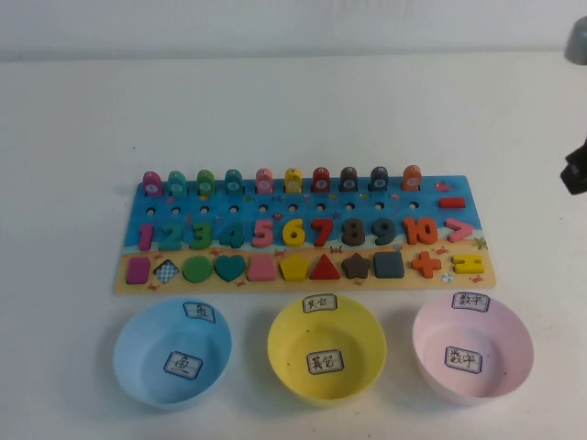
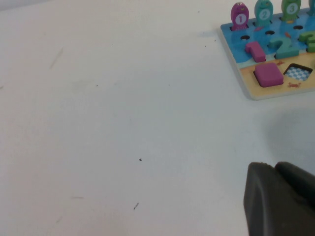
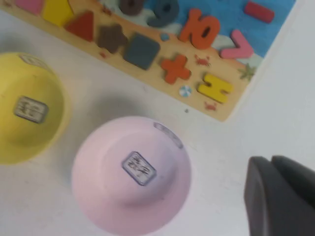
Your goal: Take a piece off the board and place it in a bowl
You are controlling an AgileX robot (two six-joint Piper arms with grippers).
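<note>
The puzzle board (image 1: pixel 394 286) lies mid-table with a row of fish pegs, numbers 1 to 10 and a row of shape pieces. One shape slot (image 1: pixel 166 271) is empty and shows a chequered bottom. Three empty bowls stand in front: blue (image 1: pixel 128 344), yellow (image 1: pixel 284 344), pink (image 1: pixel 514 344). My left gripper (image 2: pixel 273 167) is shut and empty, over bare table left of the board's corner (image 2: pixel 256 88); it is out of the high view. My right gripper (image 3: pixel 270 160) is shut and empty, above the table to the right of the pink bowl (image 3: pixel 98 187) and the board (image 3: pixel 275 29).
Part of my right arm (image 1: pixel 576 170) shows at the right edge of the high view, to the right of the board. The grey shape at the far right corner is part of this arm too. White tabletop surrounds the board and the bowls.
</note>
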